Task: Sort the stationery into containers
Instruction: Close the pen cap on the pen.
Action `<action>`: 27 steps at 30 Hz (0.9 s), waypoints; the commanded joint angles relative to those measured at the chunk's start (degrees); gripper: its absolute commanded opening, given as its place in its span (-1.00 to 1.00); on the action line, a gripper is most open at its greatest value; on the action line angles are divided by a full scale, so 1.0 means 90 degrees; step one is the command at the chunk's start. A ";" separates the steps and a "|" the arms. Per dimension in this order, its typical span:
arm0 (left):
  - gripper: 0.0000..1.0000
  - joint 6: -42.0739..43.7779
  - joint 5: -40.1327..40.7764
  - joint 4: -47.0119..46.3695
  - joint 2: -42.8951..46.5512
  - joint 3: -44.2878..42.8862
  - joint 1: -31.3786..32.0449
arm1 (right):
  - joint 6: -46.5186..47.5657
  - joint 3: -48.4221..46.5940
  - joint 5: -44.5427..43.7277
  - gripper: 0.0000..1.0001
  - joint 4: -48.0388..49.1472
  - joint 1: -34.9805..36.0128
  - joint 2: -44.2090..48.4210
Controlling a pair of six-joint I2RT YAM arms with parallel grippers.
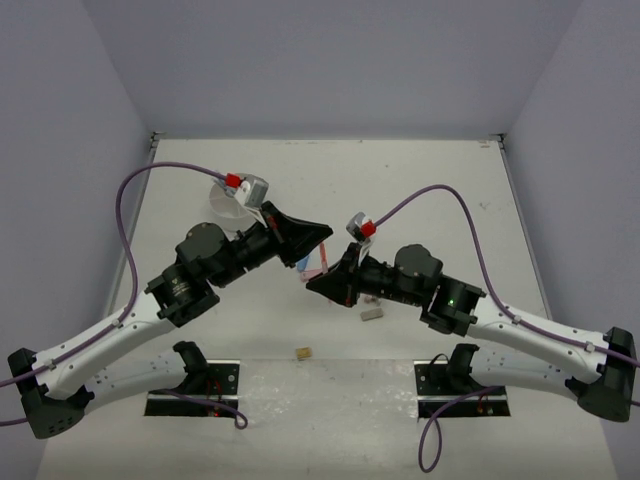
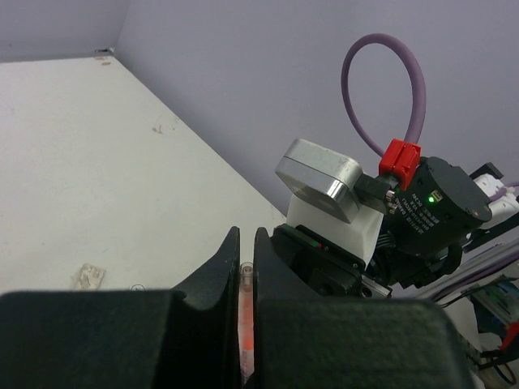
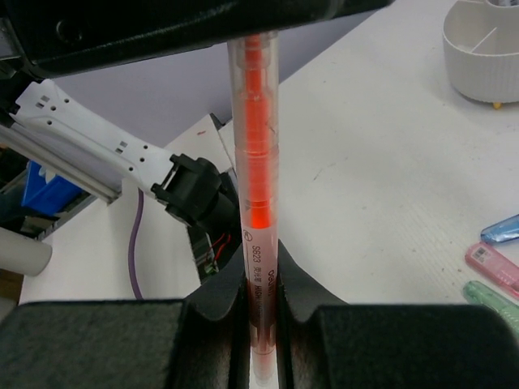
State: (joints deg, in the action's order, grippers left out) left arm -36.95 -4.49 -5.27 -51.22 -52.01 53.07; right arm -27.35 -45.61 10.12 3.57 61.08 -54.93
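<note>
Mid-frame in the top view both grippers clamp one red pen. The right gripper pinches it with narrow jaws at the bottom of its wrist view, and the left gripper is closed on the other end. The tub sits upper right in the right wrist view, well apart from the pen, with a blue clip, pink clip and green clip on the table at lower right.
</note>
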 commanded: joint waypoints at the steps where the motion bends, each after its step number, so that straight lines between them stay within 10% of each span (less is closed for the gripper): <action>1: -1.00 -0.0006 -0.0622 0.0424 -0.0061 0.0213 0.0075 | 0.0330 -0.1001 -0.0643 -1.00 0.0056 -0.0182 -0.0115; 15: -1.00 -0.0136 -0.0564 0.0633 -0.0006 0.1121 0.0541 | 0.0875 -0.4250 -0.0149 -1.00 -0.1203 -0.1304 -0.1555; 23: -0.98 0.0300 0.1617 0.2616 0.0211 -0.0179 0.0548 | 0.0978 -0.2001 0.0870 -1.00 0.0055 -0.1298 -0.1230; 27: -0.36 0.0703 0.1826 0.3428 -0.0154 -0.1124 0.0539 | 0.1094 -0.1400 0.1013 -1.00 0.0182 -0.1204 -0.0883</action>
State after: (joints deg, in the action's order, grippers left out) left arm -34.82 12.64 7.09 -50.51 -56.29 56.00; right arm -17.95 -60.04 23.01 -9.88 52.83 -67.29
